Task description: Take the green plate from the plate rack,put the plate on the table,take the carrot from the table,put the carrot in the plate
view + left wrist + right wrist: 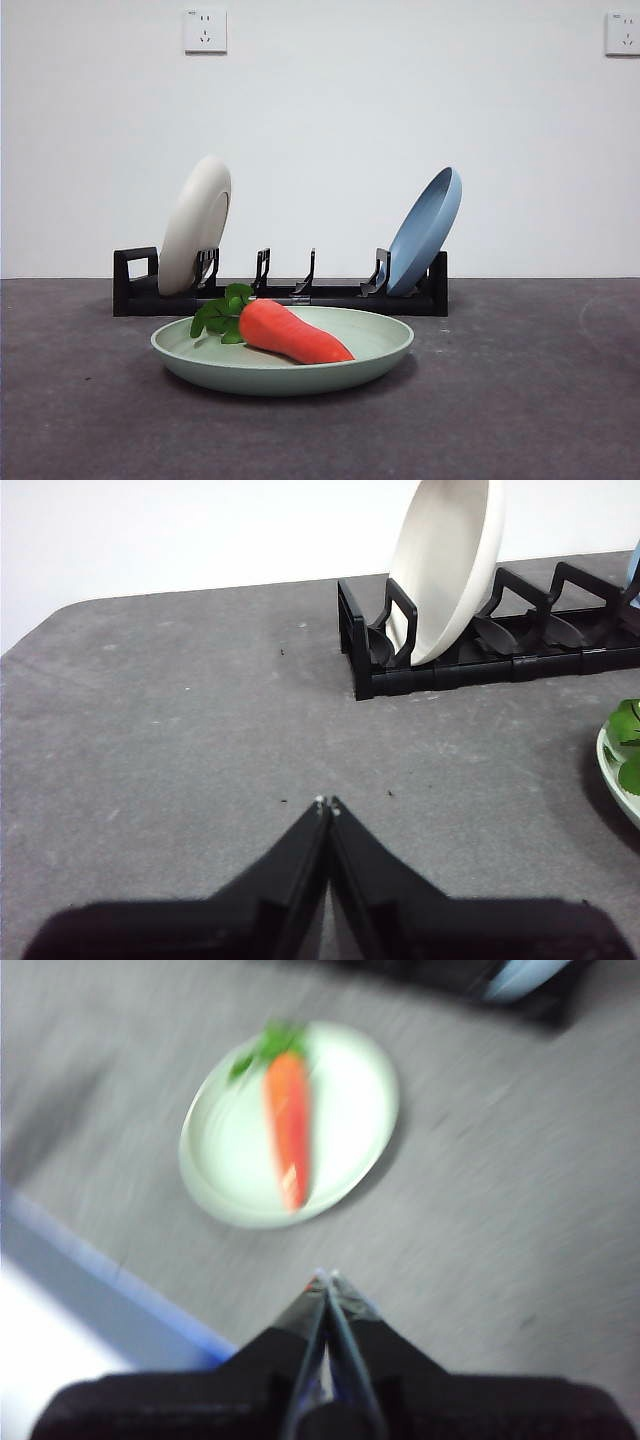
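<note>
Green plate (282, 352) sits flat on the counter (520, 400), just in front of the plate rack (280, 290), roughly centred on the rack's length. Carrot (292, 332) lies inside the plate, resting on its floor, leafy tuft toward the rack end with the square loop, tapered tip toward the other end. Rack holds two plates on edge: cream-white plate (195, 225) in a slot beside the loop end, light blue plate (425, 232) at the opposite end, both tilted; the slots between them hold nothing. Left gripper (327, 805) is off to the loop-end side of the rack, above bare counter, jaws closed tip to tip, holding nothing; the plate's rim only shows at the edge of its view. Right gripper (326, 1278) is up above the counter on the near side of the plate, well apart from it, jaws pressed together and holding nothing; that view is motion-blurred, fine detail unreadable. Neither gripper shows in the front view.
</note>
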Robot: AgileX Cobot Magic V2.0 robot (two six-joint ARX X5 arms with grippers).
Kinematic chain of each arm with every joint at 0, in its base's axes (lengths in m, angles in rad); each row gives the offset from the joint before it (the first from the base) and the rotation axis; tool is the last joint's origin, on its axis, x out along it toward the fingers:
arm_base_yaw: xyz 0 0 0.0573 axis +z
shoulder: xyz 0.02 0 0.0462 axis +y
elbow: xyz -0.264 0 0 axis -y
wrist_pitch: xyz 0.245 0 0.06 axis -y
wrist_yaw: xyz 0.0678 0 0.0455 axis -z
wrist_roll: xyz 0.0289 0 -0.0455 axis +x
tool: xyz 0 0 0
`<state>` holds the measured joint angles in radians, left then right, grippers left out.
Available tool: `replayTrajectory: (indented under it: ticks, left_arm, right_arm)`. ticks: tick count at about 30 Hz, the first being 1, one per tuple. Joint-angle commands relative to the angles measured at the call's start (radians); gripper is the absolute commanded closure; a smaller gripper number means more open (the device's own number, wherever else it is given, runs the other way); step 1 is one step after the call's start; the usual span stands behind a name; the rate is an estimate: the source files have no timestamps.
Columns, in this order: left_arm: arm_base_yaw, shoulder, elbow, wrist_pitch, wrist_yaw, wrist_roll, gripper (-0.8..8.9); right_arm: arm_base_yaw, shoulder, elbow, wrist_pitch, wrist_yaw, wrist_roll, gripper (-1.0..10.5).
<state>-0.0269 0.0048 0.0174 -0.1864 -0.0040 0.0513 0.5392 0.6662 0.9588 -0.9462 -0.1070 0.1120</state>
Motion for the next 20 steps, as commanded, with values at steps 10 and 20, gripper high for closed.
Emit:
replayTrajectory:
  ticks: [10,20]
  left_arm:
    - [0.003,-0.003,-0.014,0.003,0.006,-0.006,8.17]
    - [0.003,-0.003,-0.014,0.003,0.006,-0.006,8.17]
  right_arm:
    - [-0.413,-0.373,-0.286,0.482,0.005,-0.078,9.5]
    - [-0.508,-0.616,-0.742,0.772,0.01,0.012,9.5]
